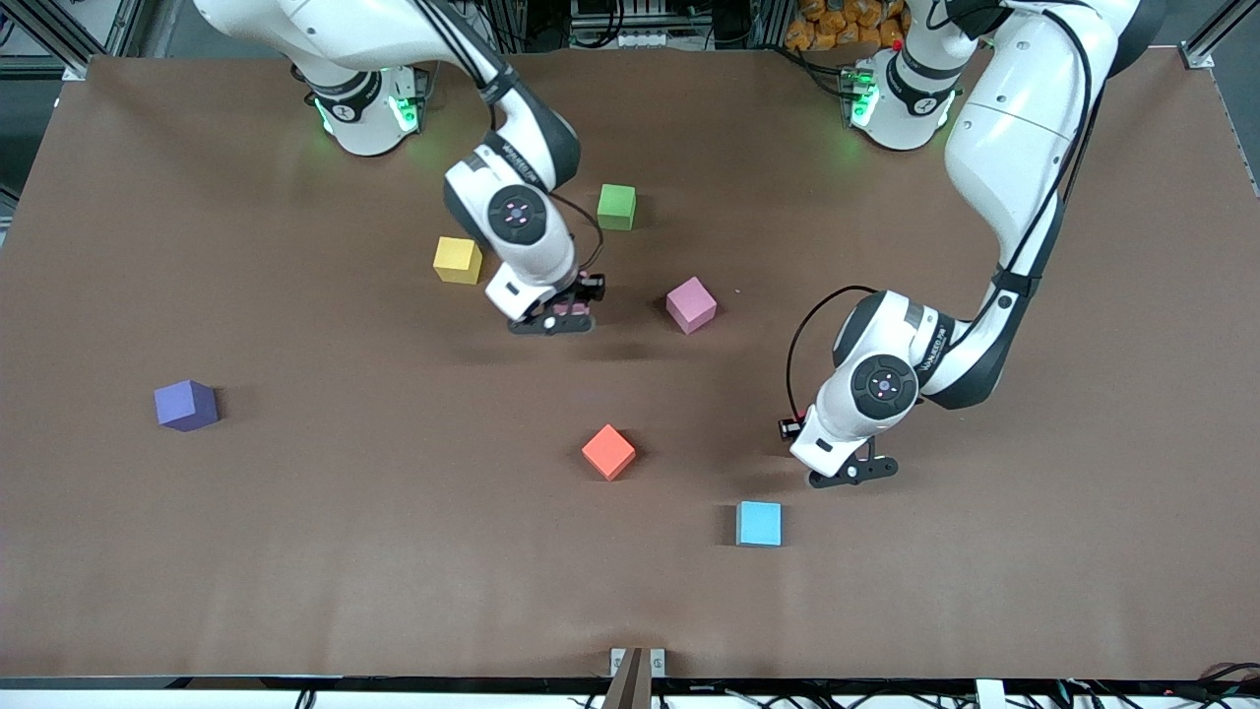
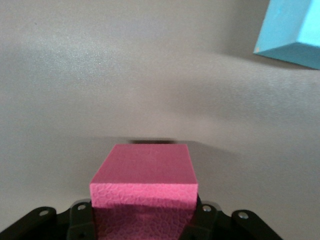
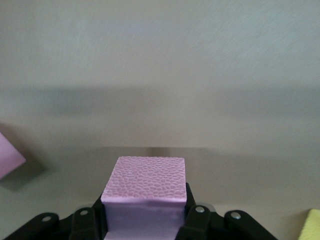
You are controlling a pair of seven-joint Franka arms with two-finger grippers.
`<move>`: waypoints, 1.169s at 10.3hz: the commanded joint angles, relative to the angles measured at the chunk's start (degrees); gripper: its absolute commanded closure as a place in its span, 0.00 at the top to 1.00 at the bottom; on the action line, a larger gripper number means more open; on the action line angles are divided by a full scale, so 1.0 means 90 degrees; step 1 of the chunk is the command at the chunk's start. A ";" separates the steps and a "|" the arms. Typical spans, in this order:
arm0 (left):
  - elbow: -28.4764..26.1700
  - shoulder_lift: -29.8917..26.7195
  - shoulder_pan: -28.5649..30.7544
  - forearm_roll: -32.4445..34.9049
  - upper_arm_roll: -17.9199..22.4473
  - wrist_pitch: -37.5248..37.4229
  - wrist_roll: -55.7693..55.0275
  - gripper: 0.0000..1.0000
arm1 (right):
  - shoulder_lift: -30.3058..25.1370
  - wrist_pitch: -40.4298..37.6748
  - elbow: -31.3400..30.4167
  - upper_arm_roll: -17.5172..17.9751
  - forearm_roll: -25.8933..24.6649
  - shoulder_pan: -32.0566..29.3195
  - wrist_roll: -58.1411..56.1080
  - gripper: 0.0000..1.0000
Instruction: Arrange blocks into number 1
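"So, how far along is the number 1?"

"Barely begun, by the look of it. Pictured: the right gripper (image 1: 556, 320), low over the brown tabletop (image 1: 295, 551) between the yellow foam cube (image 1: 458, 260) and a pale pink foam cube (image 1: 691, 304), its fingers closed on a second pale pink foam cube (image 3: 145, 185)."

"And the other arm?"

"The left gripper (image 1: 854, 471) hangs low over the tabletop just beside the light blue foam cube (image 1: 759, 523), fingers clamped on a deep pink-red foam cube (image 2: 145, 172). (Whether either held cube touches the surface, I cannot tell.)"

"Anything laid out as a figure?"

"Nothing. The green foam cube (image 1: 616, 207) sits farthest from the front camera, the yellow one a little nearer and toward the right arm's end, the loose pink one nearer again. No two of them touch, and no line has formed."

"So what is left?"

"My reading: all of it. Both held cubes need setting down, then green, yellow and pink must be brought into one column. The purple foam cube (image 1: 186, 405) and the orange foam cube (image 1: 608, 452) lie well apart from the rest."
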 commanded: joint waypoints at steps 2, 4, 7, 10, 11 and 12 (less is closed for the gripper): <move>-0.0098 -0.0161 -0.0027 0.0214 -0.0048 0.0025 -0.0206 0.00 | 0.0322 0.0178 0.0137 0.0073 0.0029 0.0333 0.0737 0.00; -0.0098 -0.0190 -0.0037 0.0214 -0.0048 0.0025 -0.0244 0.00 | 0.0381 0.0286 0.0107 0.0259 0.0029 0.0334 0.1311 0.00; -0.0098 -0.0229 -0.0057 0.0214 -0.0058 0.0025 -0.0274 0.00 | 0.0381 0.0277 0.0000 0.0464 0.0019 0.0344 0.1617 0.00; -0.0108 -0.0375 -0.0086 0.0146 -0.0203 -0.0024 -0.0332 0.00 | 0.0371 0.0305 -0.0234 0.0552 0.0000 0.0353 0.1627 0.00; -0.0098 -0.0376 -0.0115 0.0174 -0.0233 -0.0024 -0.0468 0.00 | 0.0371 0.0286 -0.0254 0.0562 0.0000 0.0353 0.1627 0.00; -0.0098 -0.0385 -0.0222 0.0165 -0.0291 -0.0024 -0.0498 0.00 | 0.0361 0.0276 -0.0283 0.0659 0.0000 0.0353 0.1647 0.00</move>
